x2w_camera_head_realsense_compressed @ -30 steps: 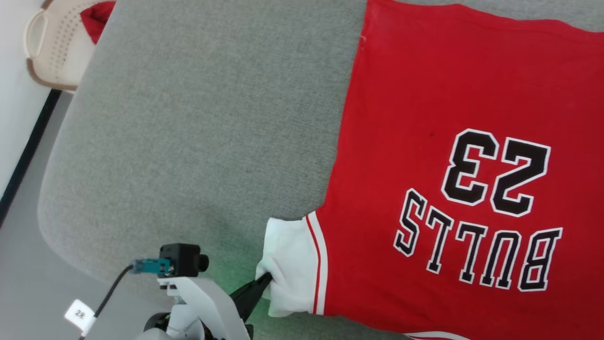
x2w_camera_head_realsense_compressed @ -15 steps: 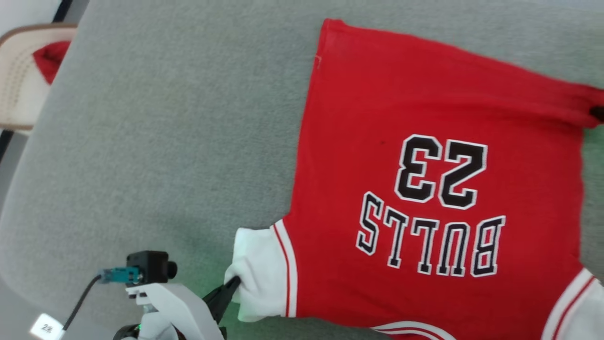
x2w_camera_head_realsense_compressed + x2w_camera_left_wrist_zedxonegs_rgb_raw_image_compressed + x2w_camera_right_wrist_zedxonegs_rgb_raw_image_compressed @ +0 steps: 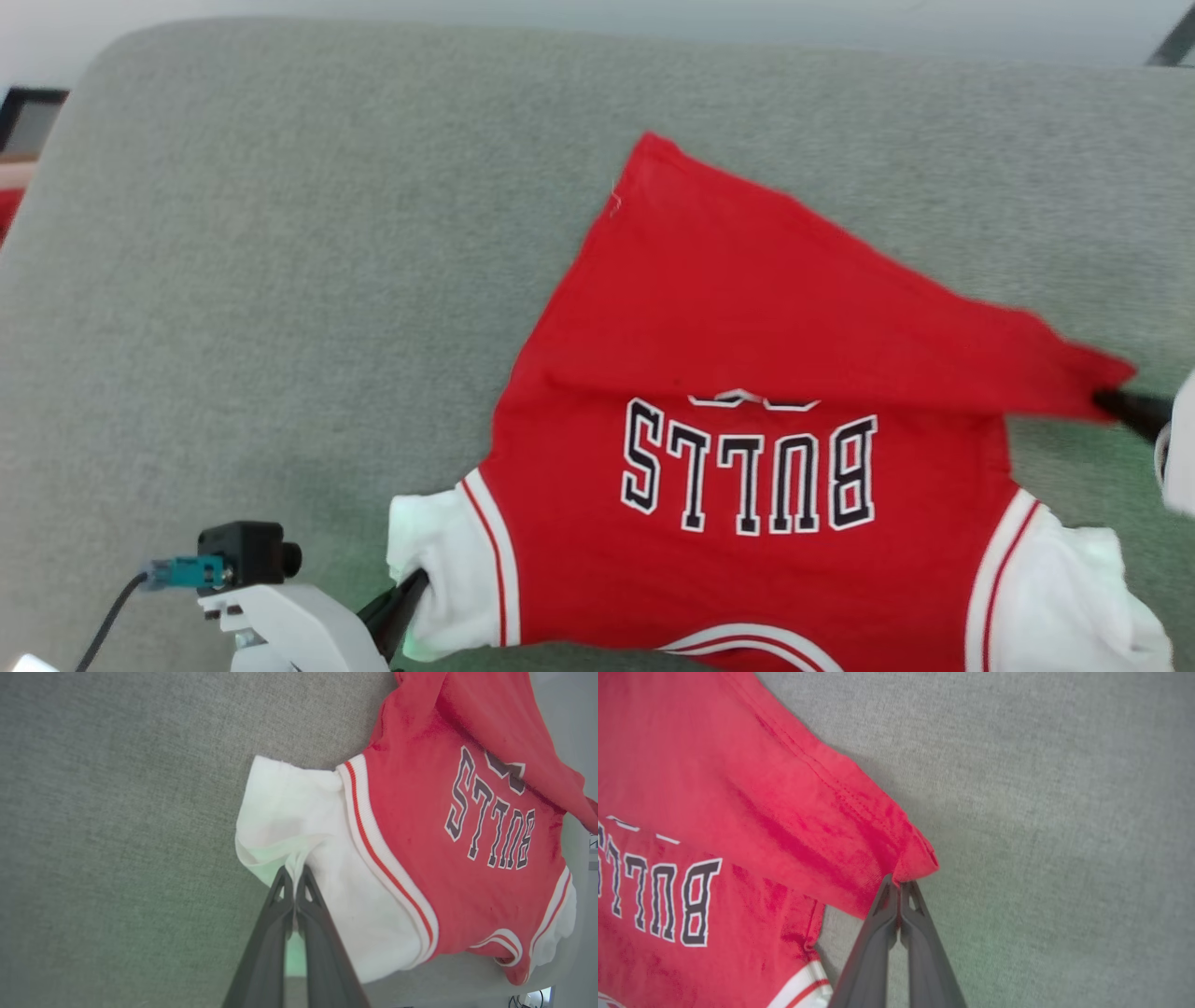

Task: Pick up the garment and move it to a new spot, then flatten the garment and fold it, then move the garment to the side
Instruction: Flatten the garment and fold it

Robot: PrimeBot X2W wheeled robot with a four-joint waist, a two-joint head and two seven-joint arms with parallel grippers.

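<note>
The garment [image 3: 738, 336], a red jersey T-shirt with white sleeves and black "BULLS" lettering, lies on the grey padded table [image 3: 280, 280]. Its bottom hem is folded toward me and covers most of the number. My left gripper [image 3: 415, 586] is shut on the edge of the white sleeve [image 3: 299, 812] at the lower left; the left wrist view shows my left gripper [image 3: 294, 872] pinching the cloth. My right gripper [image 3: 1106, 401] is shut on the red hem corner [image 3: 915, 858] at the right, lifted off the table. In the right wrist view my right gripper [image 3: 899, 884] grips that corner.
The grey table has bare room to the left and behind the garment. Its rounded left edge [image 3: 56, 168] runs down the head view, with a strip of floor beyond. The other white sleeve [image 3: 1074, 588] lies bunched at the lower right.
The camera has swung right, so only a sliver of the basket still shows at the left edge of the picture. My right gripper has drawn the hem corner toward me, folding the lower part of the garment over the number.
</note>
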